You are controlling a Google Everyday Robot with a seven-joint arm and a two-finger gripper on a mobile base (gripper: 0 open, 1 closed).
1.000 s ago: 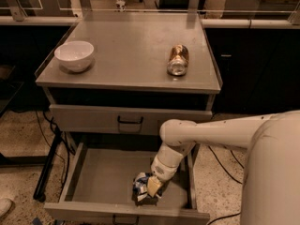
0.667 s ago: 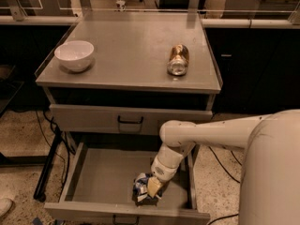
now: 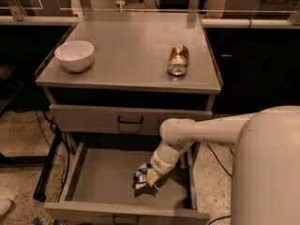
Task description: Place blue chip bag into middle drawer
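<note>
In the camera view, the middle drawer [image 3: 96, 184] stands pulled out below the grey cabinet top [image 3: 127, 43], its flat tray open to sight. The robot's white arm [image 3: 208, 128] reaches in from 3 o'clock and bends down into the drawer. The gripper [image 3: 151, 177] sits low over the tray, slightly toward 5 o'clock from the tray's centre, and is touching the blue chip bag [image 3: 140, 175]. It is clamped on the bag. The crumpled bag is held low in the tray at the gripper's 9 o'clock side. Just above the open drawer is a closed drawer front [image 3: 89, 118] with a black handle [image 3: 130, 122]. On the cabinet top, a white bowl [image 3: 74, 55] stands at 9 o'clock and a copper-coloured can [image 3: 178, 59] lies on its side at 3 o'clock, well apart.
</note>
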